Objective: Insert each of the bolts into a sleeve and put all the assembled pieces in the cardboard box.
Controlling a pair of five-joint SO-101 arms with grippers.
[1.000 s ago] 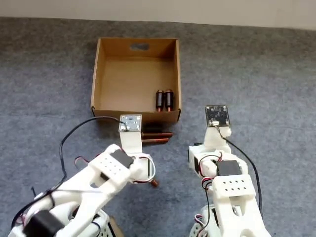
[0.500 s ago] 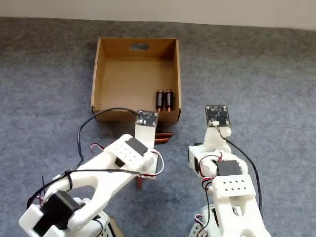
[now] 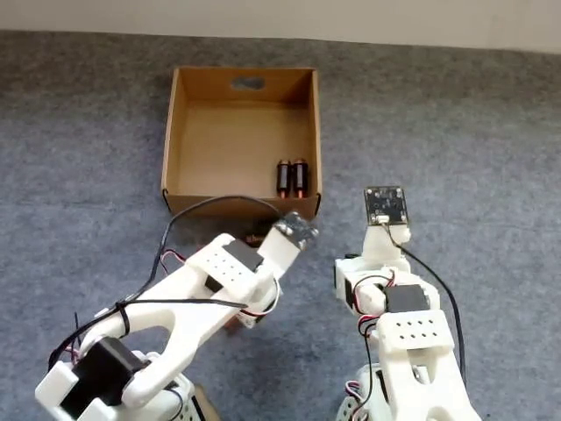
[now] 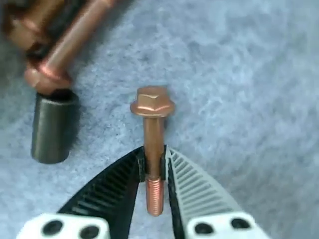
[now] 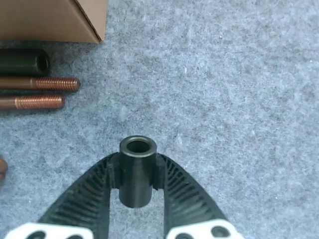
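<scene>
**High view.** Open-topped cardboard box (image 3: 171, 132) on grey carpet (image 3: 491, 132). Inside it, against the right wall near the front corner, two assembled pieces (image 3: 292, 178) lying side by side and touching. Just in front of the box, the left arm (image 3: 223, 272), bent over the carpet with its wrist near the box's front right corner. Under that wrist, a glimpse of copper shafts (image 3: 256, 238), mostly hidden. Beside it and apart from the box, the right arm (image 3: 394, 320), wrist pointing toward the far side of the table.

**Left wrist view.** Left gripper (image 4: 153, 153) clamped on a copper bolt (image 4: 152, 105). Fingers pinching the smooth shank, flanged hex head sticking out past the tips, threaded end running back between the jaws. Lifted or resting on the carpet: cannot tell. Off to one side, a dark sleeve (image 4: 52, 127) lying on the carpet. Right at its end, the head of a second bolt (image 4: 62, 52), and next to that a third bolt head (image 4: 20, 27), blurred.

**Right wrist view.** Right gripper (image 5: 135, 162) closed around a black sleeve (image 5: 134, 189), bore facing the camera. Farther off, a corner of the cardboard box (image 5: 50, 20). Just beside its wall, a loose sleeve (image 5: 22, 62) on its side. Next to that, a pair of bolts (image 5: 45, 83) lying parallel, threaded ends pointing the same way.
</scene>
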